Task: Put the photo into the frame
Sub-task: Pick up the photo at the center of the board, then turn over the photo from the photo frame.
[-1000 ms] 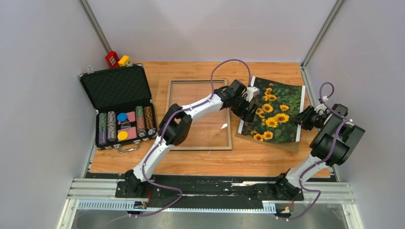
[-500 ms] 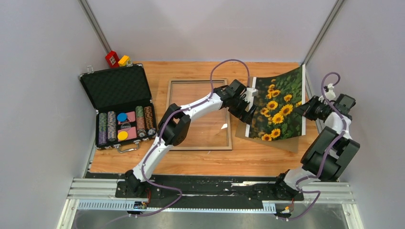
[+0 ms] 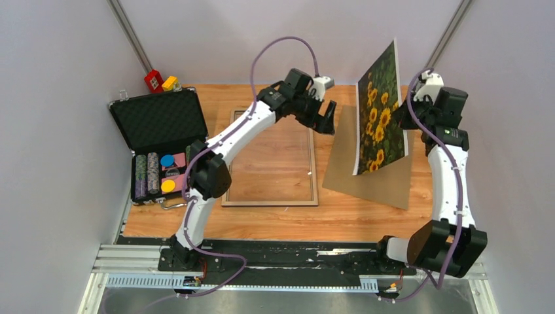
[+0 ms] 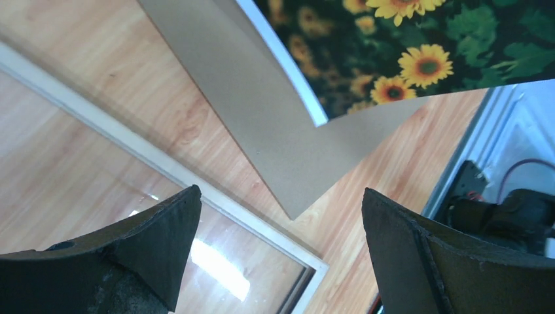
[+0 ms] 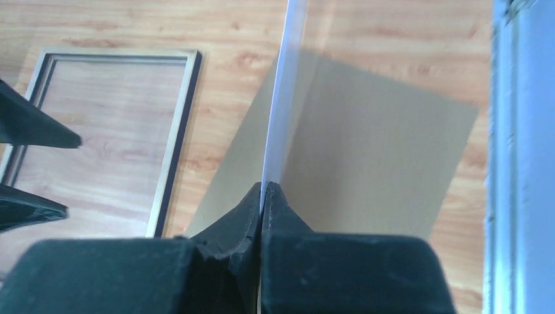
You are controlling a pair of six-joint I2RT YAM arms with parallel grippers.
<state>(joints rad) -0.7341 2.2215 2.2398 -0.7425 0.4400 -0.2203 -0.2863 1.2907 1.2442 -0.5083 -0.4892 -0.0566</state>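
Seen from my remote station: an open poker-chip case (image 3: 163, 140) sits at the table's left, and the brown backing panel (image 3: 373, 190) lies right of the flat-lying frame (image 3: 269, 203). My right gripper (image 3: 406, 116) is clamped on the photo (image 3: 379, 111) at its white edge, tilting it nearly upright over the panel. The left gripper (image 3: 326, 118) hovers wide open just left of it.

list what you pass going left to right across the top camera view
poker chip case → frame → left gripper → photo → right gripper
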